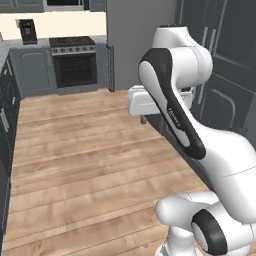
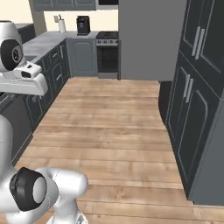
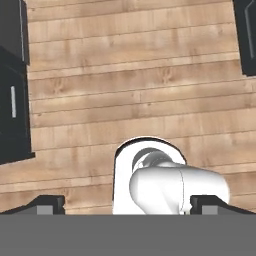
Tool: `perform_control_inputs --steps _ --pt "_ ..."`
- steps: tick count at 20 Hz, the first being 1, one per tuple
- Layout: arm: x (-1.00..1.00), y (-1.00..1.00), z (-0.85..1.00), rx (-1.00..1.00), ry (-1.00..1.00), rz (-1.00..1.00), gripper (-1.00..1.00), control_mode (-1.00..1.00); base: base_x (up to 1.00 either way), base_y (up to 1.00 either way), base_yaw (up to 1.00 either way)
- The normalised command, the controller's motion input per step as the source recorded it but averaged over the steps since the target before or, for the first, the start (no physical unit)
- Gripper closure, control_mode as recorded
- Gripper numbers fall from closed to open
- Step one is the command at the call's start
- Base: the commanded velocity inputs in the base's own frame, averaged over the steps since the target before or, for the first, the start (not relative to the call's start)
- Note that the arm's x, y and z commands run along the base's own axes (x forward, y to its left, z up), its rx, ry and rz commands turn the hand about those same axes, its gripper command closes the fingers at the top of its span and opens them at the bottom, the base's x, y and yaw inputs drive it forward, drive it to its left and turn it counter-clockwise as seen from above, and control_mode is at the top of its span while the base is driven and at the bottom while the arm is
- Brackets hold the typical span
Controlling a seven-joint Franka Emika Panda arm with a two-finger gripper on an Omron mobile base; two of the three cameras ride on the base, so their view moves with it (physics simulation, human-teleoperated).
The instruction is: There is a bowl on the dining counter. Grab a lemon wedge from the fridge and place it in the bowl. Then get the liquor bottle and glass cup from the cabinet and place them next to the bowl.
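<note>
Here I stand in the middle of the kitchen, on the wooden plank floor (image 1: 80, 150), with my arm folded high above my base. My gripper (image 3: 128, 204) points straight down at the floor; its two dark fingertips (image 3: 47, 204) stand far apart at the bottom of the hand view, jaws spread wide, with nothing between them.

Ahead of me, in the right base view, the fridge (image 2: 151, 39) rises as a tall flat dark grey front at the far end of the room, its door open. Just left of it sits the oven range (image 2: 107, 52), and further left a grey worktop (image 2: 43, 41) carries a black coffee machine (image 2: 82, 25) against the cream wall. Tall dark blue-grey cupboards (image 2: 197, 87) with silver bar handles line the right side of the room, doors closed. In the left base view the same range (image 1: 74, 62) shows at the far wall, with a dark bar handle (image 1: 110, 67) running down the fridge's edge beside it.
</note>
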Motion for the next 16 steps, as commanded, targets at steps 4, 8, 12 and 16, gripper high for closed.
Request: perform_control_inputs --steps 4,8,12,16 --pt "0.0 0.0 0.0 0.0 0.0 0.0 -1.0 1.0 1.0 0.0 0.07" --pt "0.0 0.0 0.0 0.0 0.0 0.0 -1.0 1.0 1.0 0.0 0.05" --pt "0.0 0.0 0.0 0.0 0.0 0.0 -1.0 1.0 1.0 0.0 0.03" --pt "0.0 0.0 0.0 0.0 0.0 0.0 -1.0 1.0 1.0 0.0 0.01"
